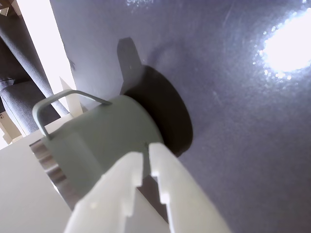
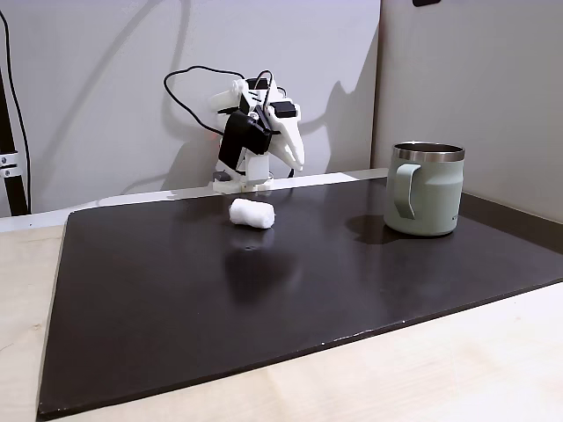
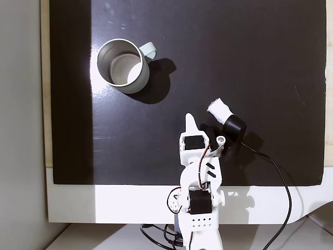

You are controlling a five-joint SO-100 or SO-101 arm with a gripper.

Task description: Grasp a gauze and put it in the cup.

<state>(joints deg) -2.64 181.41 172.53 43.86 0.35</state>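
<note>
Gripper (image 3: 190, 119) pressed together, empty; gauze (image 3: 219, 110) lies just beside its tip, to the overhead-fixed-view right; cup (image 3: 124, 66) opposite side

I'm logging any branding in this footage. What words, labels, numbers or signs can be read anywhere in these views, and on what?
None can be read.
The cup: plain green wall, no print in any view.
The gauze: plain white.
The gripper and the arm: plain white plastic, no legible marking.
The dark mat: unmarked.
</note>
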